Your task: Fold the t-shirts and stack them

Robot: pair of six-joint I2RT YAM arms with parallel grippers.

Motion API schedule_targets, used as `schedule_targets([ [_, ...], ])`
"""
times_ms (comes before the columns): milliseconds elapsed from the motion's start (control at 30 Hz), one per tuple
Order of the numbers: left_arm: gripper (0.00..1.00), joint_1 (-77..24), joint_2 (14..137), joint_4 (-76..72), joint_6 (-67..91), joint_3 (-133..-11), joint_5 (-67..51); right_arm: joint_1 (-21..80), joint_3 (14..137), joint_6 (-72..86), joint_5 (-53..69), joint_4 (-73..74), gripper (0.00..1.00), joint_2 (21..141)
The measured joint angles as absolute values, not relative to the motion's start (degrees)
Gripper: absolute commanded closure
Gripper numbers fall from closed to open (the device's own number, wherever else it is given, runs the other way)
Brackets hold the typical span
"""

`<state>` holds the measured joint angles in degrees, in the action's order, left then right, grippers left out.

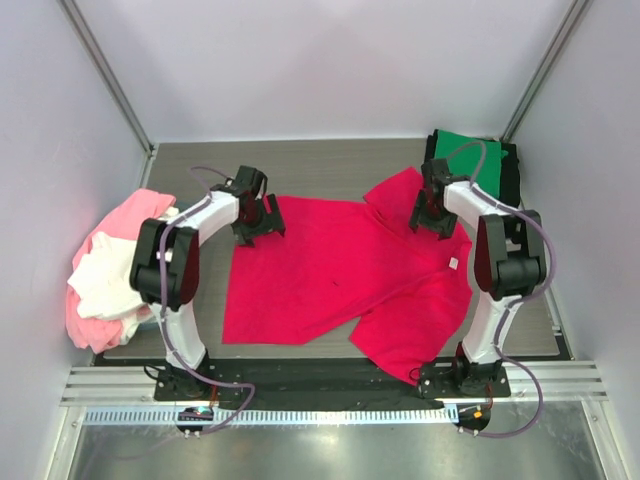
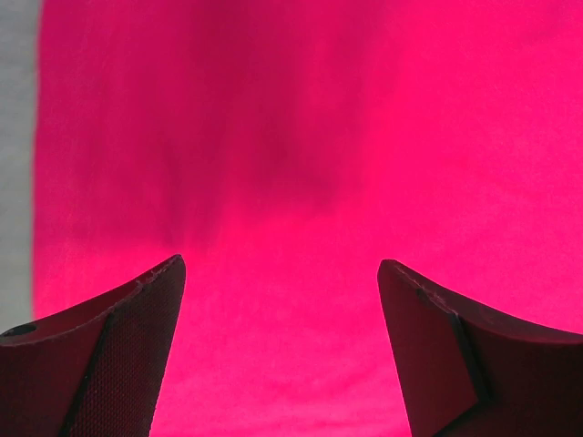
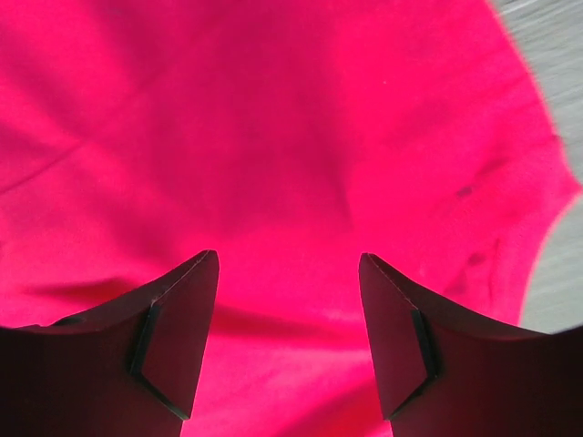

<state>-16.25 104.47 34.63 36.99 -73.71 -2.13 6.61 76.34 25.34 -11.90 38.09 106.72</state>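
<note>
T-shirt of bright crimson soft cloth (image 1: 330, 270) lies spread flat on grey surface (image 1: 330, 165). Long axis runs left-right: hem toward left arm, collar and sleeves toward right arm. Left claw (image 1: 258, 225) hovers over far hem corner, fingers spread, nothing between them. Right claw (image 1: 432, 218) sits above far shoulder by sleeve, likewise spread and empty. Cloth directly beneath both; each arm nearest own end. Likely next: pinch far edge. Vivid green folded t-shirt (image 1: 465, 150) at far right; light pink and white t-shirt heap (image 1: 105, 275) at left.
</note>
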Motion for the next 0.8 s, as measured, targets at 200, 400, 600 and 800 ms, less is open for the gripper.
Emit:
schedule_targets([
  [200,0.14,-15.3,113.7,35.2,38.6,-81.1,-0.8,6.3,82.2,25.1,-10.3,38.7,0.31,114.8],
  [400,0.14,-11.3,116.3,36.4,40.7,-84.6,1.0,6.8,95.9,24.4,-8.1,41.6,0.31,124.0],
  [600,0.14,-5.0,121.8,38.6,41.6,-93.2,1.2,8.6,117.6,24.1,-4.6,43.7,0.31,136.9],
  [800,0.11,-3.3,128.2,41.5,39.7,-104.4,1.3,9.4,134.0,23.3,1.0,44.8,0.3,145.9],
])
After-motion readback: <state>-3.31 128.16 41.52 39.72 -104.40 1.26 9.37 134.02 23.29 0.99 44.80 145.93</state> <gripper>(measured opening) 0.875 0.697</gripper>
